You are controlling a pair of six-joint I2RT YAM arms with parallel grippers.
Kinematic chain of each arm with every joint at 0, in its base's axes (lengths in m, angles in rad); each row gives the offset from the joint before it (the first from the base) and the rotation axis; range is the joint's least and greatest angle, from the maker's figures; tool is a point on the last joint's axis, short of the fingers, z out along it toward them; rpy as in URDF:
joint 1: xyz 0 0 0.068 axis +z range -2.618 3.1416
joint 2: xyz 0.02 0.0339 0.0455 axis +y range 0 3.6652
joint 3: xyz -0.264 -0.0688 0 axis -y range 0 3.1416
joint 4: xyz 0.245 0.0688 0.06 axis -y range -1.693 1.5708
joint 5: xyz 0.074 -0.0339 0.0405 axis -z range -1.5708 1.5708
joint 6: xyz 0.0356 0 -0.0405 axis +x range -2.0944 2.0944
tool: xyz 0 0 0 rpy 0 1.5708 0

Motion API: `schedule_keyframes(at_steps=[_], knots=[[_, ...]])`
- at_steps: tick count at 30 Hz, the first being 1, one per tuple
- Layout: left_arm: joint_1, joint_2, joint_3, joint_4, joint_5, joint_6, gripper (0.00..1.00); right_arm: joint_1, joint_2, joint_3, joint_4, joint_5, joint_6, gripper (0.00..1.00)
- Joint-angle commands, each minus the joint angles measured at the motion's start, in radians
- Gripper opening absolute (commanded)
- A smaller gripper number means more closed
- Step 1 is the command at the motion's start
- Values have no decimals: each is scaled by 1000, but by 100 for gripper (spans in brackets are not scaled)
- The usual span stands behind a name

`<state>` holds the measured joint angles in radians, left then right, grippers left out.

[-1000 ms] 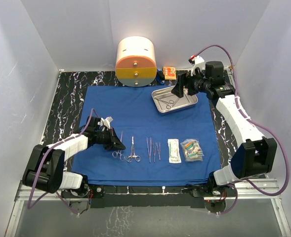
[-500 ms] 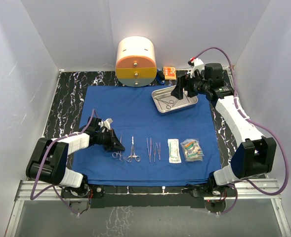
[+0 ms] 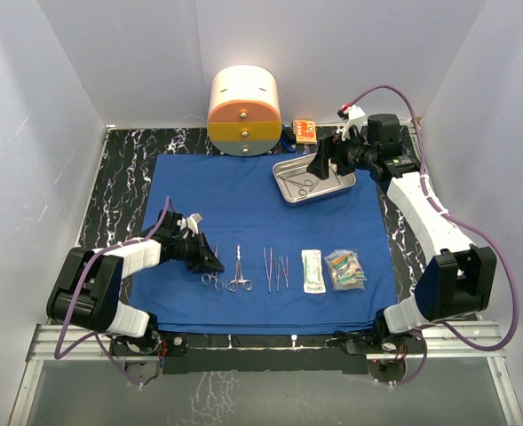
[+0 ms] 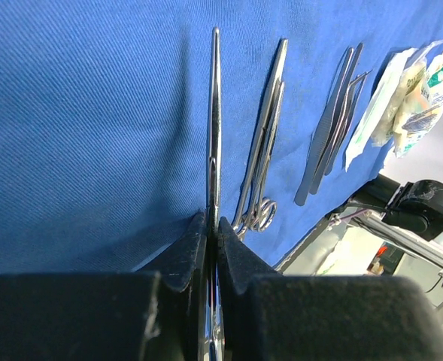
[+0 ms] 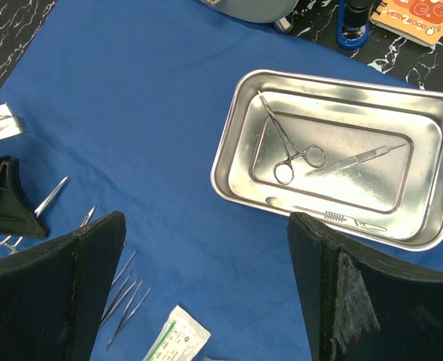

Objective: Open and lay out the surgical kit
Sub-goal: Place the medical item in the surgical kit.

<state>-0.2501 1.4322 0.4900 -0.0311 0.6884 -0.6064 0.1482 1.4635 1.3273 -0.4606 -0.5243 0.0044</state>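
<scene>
The royal-blue cloth wrap (image 3: pixel 217 191) bears the shiny rectangular steel tray (image 3: pixel 336 182) at one o'clock, small metal scissors (image 4: pixel 214 113) at eight, clear packets (image 3: pixel 345 269) at four.

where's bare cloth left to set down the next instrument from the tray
The widest bare patch of blue cloth lies between the round container, the steel tray and the instrument row. A smaller one sits between the tray and the packets. The near row is crowded, from the scissors in the shut left tool across to the packets.

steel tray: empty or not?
Not empty. In the right wrist view the steel tray holds a ring-handled instrument, a scalpel and another thin tool along its near side.
</scene>
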Motion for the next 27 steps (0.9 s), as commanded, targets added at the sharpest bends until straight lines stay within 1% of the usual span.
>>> schedule_keyframes(at_steps=[1, 11, 18, 22, 27], knots=[[7, 0, 5, -24, 4, 0, 3, -4, -22, 0, 56, -15, 8, 88], [14, 7, -6, -39, -19, -1, 8, -4, -34, -14, 58, -17, 6, 88], [20, 17, -3, -46, -28, 2, 16, -4, -41, -18, 58, -19, 5, 88], [19, 20, 3, -53, -32, 4, 17, -5, -42, -19, 57, -19, 5, 88], [20, 16, 9, -88, -55, 16, 25, -4, -36, -16, 58, -24, 6, 88]])
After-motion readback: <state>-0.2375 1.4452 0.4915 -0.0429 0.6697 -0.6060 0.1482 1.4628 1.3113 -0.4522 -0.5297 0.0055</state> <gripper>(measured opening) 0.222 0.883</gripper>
